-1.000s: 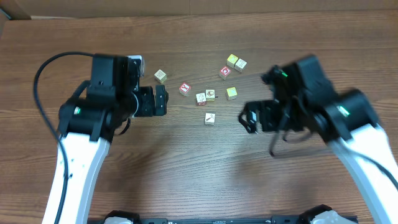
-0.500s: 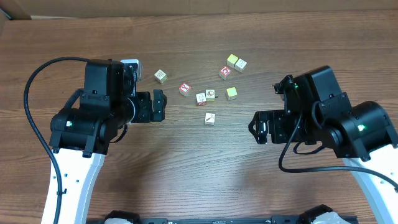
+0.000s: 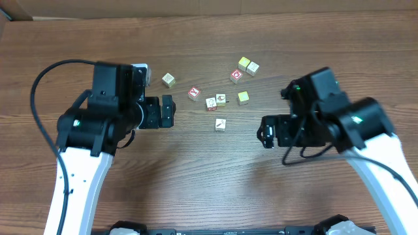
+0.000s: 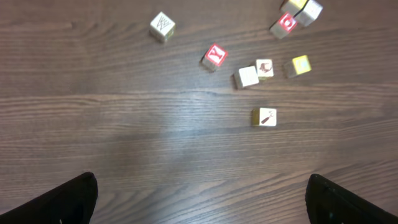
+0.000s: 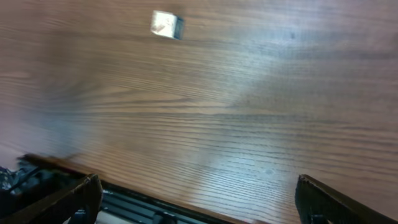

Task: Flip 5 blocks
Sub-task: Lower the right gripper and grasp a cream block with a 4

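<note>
Several small pale blocks lie scattered at the table's middle: one with a red letter (image 3: 194, 93) (image 4: 214, 56), a whitish pair (image 3: 211, 103) (image 4: 247, 76), one with a hammer picture (image 3: 221, 124) (image 4: 265, 116), one with a red ring (image 3: 236, 76) (image 4: 285, 23) and one apart on the left (image 3: 168, 79) (image 4: 162, 26). My left gripper (image 3: 168, 111) (image 4: 202, 205) hangs open left of the cluster, holding nothing. My right gripper (image 3: 266, 132) (image 5: 199, 199) is open to the right of the hammer block, also holding nothing. A single blurred block (image 5: 166, 24) shows in the right wrist view.
Yellowish cubes (image 3: 243, 63) (image 3: 243, 97) sit among the blocks at the upper right. Both arms flank the cluster. The right wrist view catches a dark rail (image 5: 143, 208) past the table's edge. A cardboard wall (image 3: 196, 6) runs along the far side.
My right arm has shifted, and its gripper now sits a little lower and further right than a second ago. The left arm has barely moved. No block has moved.
</note>
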